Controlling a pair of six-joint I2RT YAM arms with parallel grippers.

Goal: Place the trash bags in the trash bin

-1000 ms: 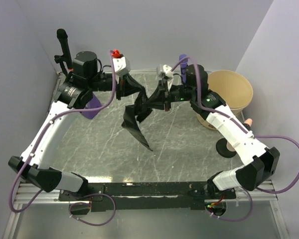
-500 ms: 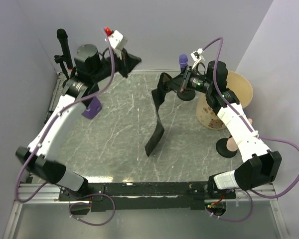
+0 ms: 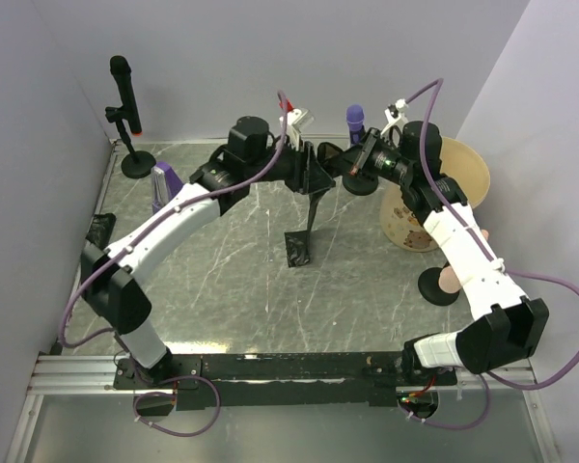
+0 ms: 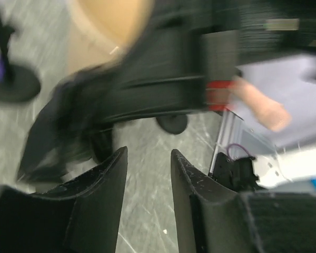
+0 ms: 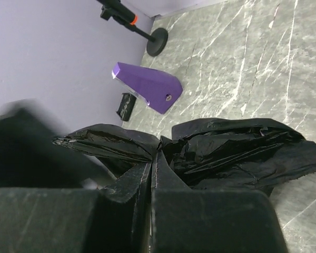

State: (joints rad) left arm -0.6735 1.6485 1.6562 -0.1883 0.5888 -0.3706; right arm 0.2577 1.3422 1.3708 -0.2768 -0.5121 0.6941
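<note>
Left fingers parted; right fingers clamped shut.

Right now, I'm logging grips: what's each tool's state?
Left tool: open, empty.
Right tool: closed on the bag.

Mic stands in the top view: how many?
3. The black mic stand is in the back-left corner. The purple-headed stand is at the back centre. The peach stand is on the right, nearer than the trash bin, partly hidden behind the right arm.
</note>
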